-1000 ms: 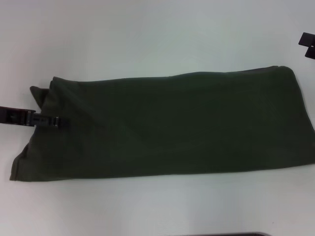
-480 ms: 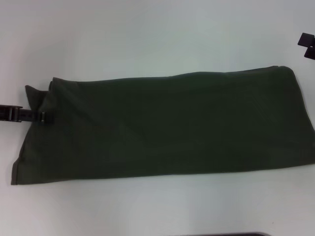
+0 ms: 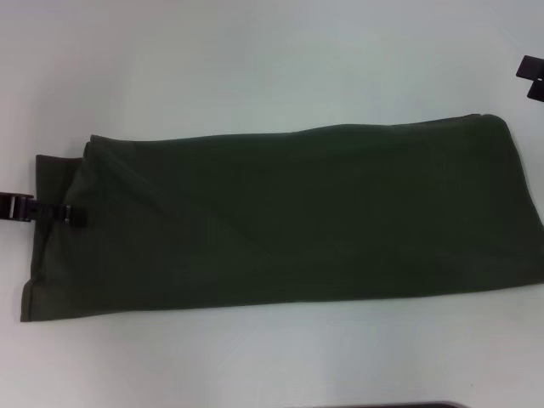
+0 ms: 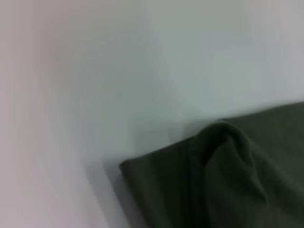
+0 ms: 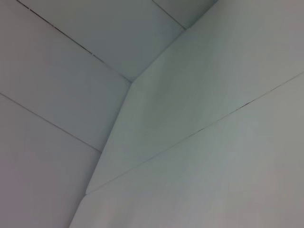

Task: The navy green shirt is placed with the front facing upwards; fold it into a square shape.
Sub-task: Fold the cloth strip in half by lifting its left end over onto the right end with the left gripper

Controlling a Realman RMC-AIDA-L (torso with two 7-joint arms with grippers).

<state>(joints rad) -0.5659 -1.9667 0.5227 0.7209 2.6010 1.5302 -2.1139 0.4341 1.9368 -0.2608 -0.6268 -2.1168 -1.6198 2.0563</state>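
The left gripper (image 3: 75,216) had drawn back toward the left edge of the head view since a second earlier, when its tip reached farther in over the cloth; the small flap at the shirt's upper-left corner had meanwhile flattened out. The navy green shirt (image 3: 289,217) lay as a long folded band across the white table (image 3: 255,59), running from the lower left of the frame to the right edge, its plain green side up. The left gripper's dark tip sat at the shirt's left end, low on the cloth; whether its fingers were pinching fabric or standing apart could not be told. In the left wrist view a raised fold of the shirt (image 4: 228,180) showed on the table. The right gripper (image 3: 532,76) hung at the upper right edge, clear of the shirt, its finger spread not discernible.
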